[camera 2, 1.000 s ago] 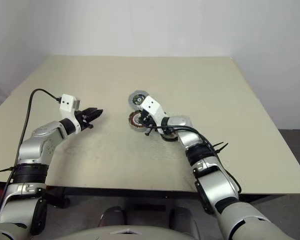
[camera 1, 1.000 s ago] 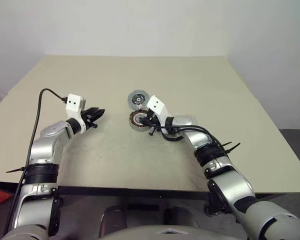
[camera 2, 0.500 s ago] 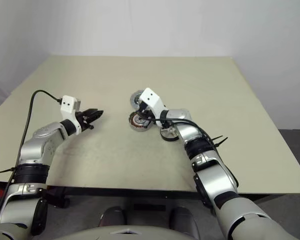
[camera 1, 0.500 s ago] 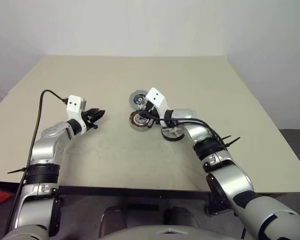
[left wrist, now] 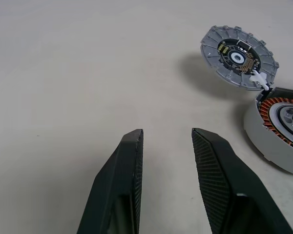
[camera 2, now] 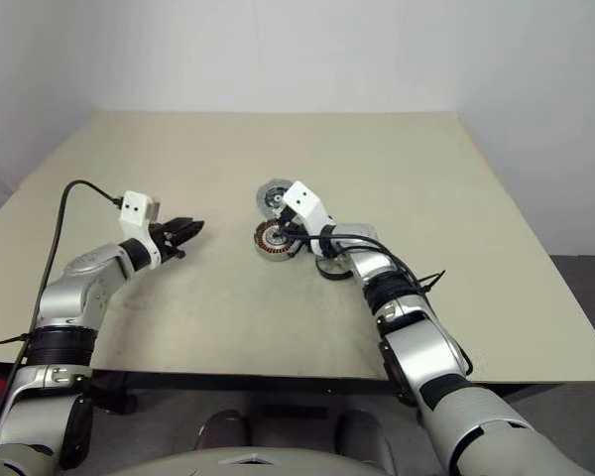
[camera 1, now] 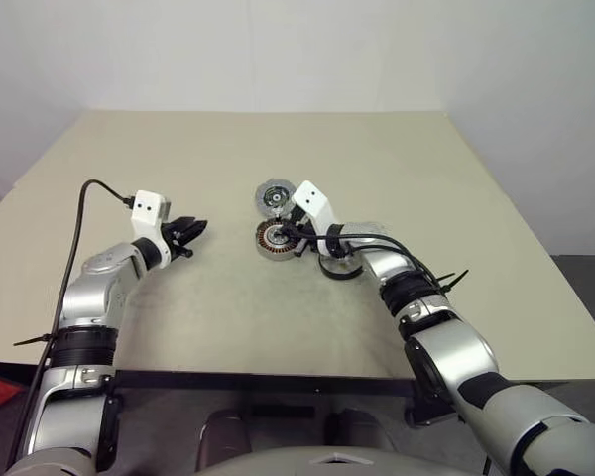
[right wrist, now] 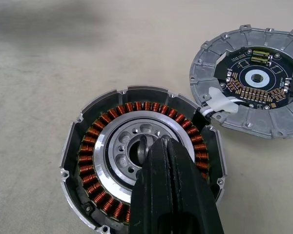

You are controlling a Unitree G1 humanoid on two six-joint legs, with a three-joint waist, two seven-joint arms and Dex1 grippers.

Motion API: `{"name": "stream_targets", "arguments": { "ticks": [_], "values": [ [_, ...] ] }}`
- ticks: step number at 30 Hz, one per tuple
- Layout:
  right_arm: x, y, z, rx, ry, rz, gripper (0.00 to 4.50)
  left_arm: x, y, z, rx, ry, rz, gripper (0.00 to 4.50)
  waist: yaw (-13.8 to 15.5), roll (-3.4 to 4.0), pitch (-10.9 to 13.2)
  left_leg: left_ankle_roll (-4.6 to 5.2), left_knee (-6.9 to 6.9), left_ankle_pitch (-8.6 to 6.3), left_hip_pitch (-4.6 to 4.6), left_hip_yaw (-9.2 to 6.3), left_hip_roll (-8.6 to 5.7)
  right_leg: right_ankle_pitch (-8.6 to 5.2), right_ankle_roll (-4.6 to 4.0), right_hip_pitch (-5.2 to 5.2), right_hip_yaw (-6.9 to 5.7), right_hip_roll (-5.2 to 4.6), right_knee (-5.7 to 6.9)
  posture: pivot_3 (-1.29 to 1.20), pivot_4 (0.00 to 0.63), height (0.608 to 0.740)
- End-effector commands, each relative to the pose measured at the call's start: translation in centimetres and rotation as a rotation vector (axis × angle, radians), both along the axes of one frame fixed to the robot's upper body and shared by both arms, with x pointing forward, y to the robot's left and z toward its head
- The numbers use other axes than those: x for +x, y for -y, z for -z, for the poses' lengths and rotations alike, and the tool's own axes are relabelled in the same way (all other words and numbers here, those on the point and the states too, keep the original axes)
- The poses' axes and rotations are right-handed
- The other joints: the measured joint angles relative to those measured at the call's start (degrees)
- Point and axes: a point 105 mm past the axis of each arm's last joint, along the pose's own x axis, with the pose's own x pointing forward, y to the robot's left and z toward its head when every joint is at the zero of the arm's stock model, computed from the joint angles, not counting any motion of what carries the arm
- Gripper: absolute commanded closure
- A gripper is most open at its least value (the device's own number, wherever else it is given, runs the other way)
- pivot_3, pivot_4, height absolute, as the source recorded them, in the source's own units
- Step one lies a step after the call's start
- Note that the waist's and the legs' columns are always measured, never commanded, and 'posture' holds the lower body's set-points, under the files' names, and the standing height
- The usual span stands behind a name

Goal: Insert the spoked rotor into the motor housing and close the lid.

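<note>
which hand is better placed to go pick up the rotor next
Right. The right hand is shut over the housing, and the rotor lies just beside that arm. The left hand hangs well off to the left.

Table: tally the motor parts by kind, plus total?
motor housing: 1
lid: 1
spoked rotor: 1, partly hidden under the right arm
Total: 3
</note>
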Motion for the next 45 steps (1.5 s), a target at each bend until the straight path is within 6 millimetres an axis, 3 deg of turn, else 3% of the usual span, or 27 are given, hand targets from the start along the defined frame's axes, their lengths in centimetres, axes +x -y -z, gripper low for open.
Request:
{"name": "stream_targets", "arguments": {
  "ticks": [1,6,15,21,36,45],
  "values": [
    [0.7,0.2,-0.9,0.013,0.028,0.033,4.48,0.3,-0.7,-1.8,0.009,0.065,-0.017,2.81,0.0,0.00,0.0,-0.02,0.00,0.01,0.02,0.00,0.00,0.00,0.00,0.02,0.00,0.00,0.01,0.00,0.000,0.740],
    [1.4,-0.1,-3.8,0.052,0.113,0.030,4.48,0.2,0.0,-1.4,0.006,0.057,-0.001,2.81,0.1,0.00,0.0,-0.03,0.00,0.03,-0.01,-0.01,0.00,0.00,0.00,0.03,0.00,-0.01,-0.01,0.00,0.000,0.740],
    [0.4,-0.3,-4.9,0.072,0.135,-0.044,4.48,0.2,0.2,-1.3,0.005,0.053,0.006,2.81,0.1,0.00,0.0,-0.01,0.00,0.02,-0.06,-0.01,0.00,0.00,0.00,0.01,-0.01,0.00,-0.06,0.00,0.000,0.740],
    [-1.2,-0.1,-4.2,0.070,0.096,-0.098,4.48,0.2,-0.1,-1.3,0.006,0.050,0.000,2.81,0.3,-0.03,0.0,0.00,0.01,0.02,-0.08,-0.02,-0.02,0.00,0.00,0.02,-0.01,-0.01,-0.06,0.00,0.000,0.740],
    [-0.8,-0.9,-2.1,0.049,0.039,-0.060,4.48,0.1,-0.7,-1.4,0.015,0.055,-0.015,2.81,0.1,-0.03,0.0,-0.02,-0.01,0.04,-0.07,-0.03,-0.01,0.00,0.00,0.02,-0.01,0.00,-0.06,0.00,0.000,0.740],
    [0.0,-0.9,-0.3,0.021,0.006,-0.006,4.48,-0.2,0.0,-1.0,0.011,0.047,-0.003,2.81,0.1,-0.03,0.0,-0.03,0.00,0.05,-0.03,-0.03,0.00,0.00,0.00,0.02,0.00,0.00,-0.01,0.00,0.000,0.740]
  ]
}}
